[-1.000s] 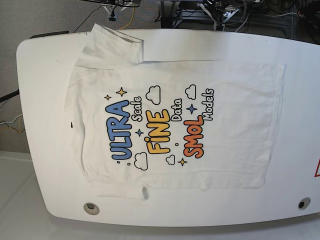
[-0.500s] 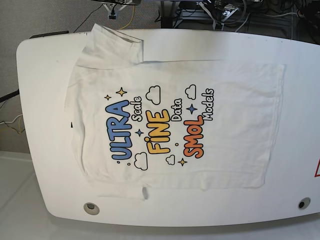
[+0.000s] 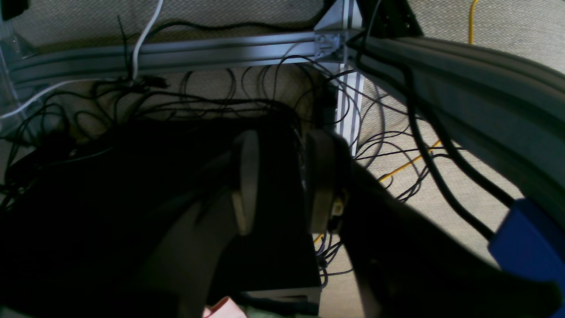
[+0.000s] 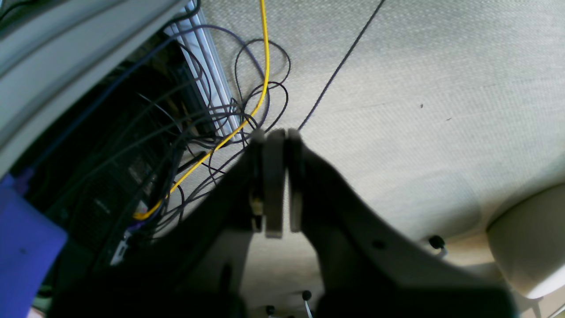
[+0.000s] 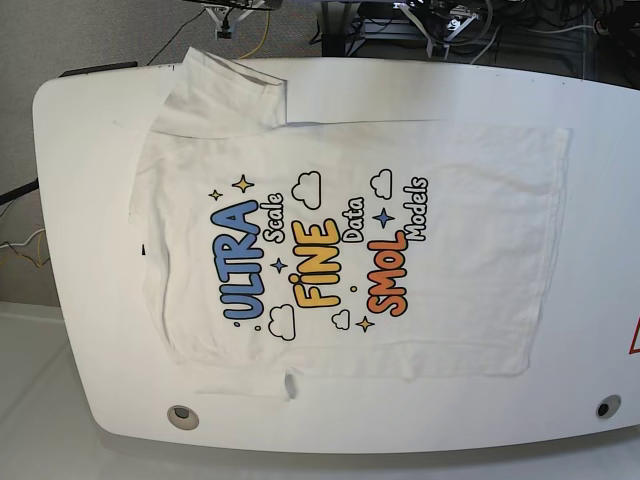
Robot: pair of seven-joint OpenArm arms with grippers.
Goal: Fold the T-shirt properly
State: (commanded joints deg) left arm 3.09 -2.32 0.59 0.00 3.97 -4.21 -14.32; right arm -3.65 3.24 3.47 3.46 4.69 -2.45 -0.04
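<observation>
The T-shirt (image 5: 350, 245) lies flat, print up, across the middle of the white table (image 5: 80, 200), its hem toward the table's right edge and its collar toward the left; one sleeve reaches the far edge, while the near sleeve is hard to make out against the tabletop. Neither arm appears in the base view. The left gripper (image 3: 282, 181) hangs with fingers parted over tangled floor cables (image 3: 185, 97). The right gripper (image 4: 278, 185) is pressed closed, empty, above carpet (image 4: 419, 88) and a yellow cable (image 4: 264, 57).
</observation>
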